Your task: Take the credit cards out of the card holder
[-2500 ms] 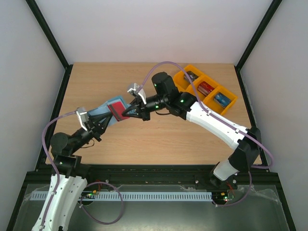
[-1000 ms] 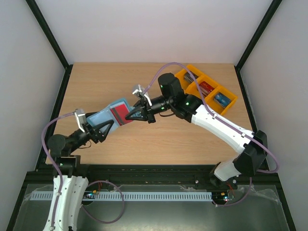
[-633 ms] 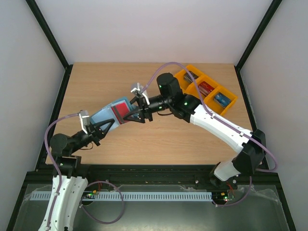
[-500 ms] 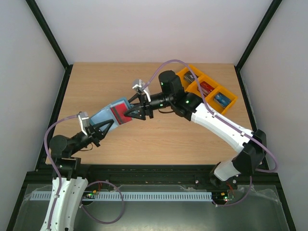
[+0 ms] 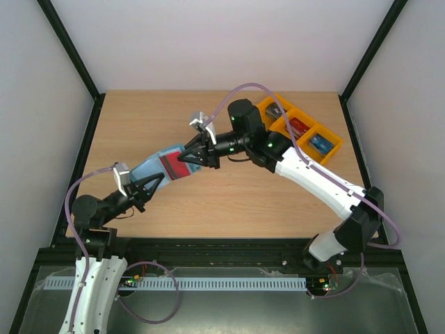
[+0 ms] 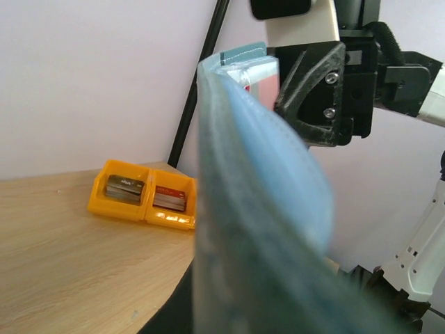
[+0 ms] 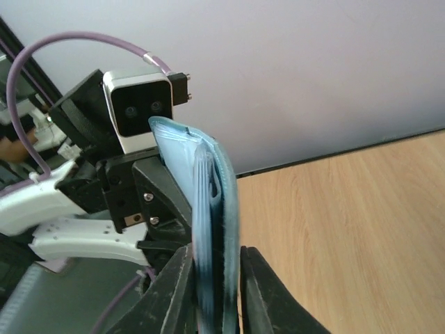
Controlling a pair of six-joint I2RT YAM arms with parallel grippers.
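since half a second ago your right gripper (image 5: 186,157) has edged a touch toward 12 o'clock, closing on that end of the card holder (image 5: 149,167). you have the card holder held off the table (image 5: 229,202), left of centre, strung between the two arms. the left gripper (image 5: 149,182) is clamped on its 7 o'clock end and the right gripper's fingers (image 7: 182,278) are pinched on its 2 o'clock end. it is soft, stitched, teal-blue fabric, paler blue inside, with a glossy clear pocket. a red card (image 5: 171,165) shows through that pocket as a flat, hard-edged strip. in your right wrist view the holder stands edge-on, a thin curved sandwich of layers, so you cannot tell how many cards sit inside. in your left wrist view it is a blur filling the middle, and that arm's own fingers are mostly hidden behind it. at 2 o'clock on the table lies a moulded orange plastic tray (image 5: 337,146) with three compartments. a dark grey card (image 5: 277,109), another red one and a blue card (image 5: 320,142) lie in them, and your right arm cuts off the tray's near-left corner. the table is a matt, light wood-grain board. plain pale walls and black frame posts (image 5: 68,47) enclose it.
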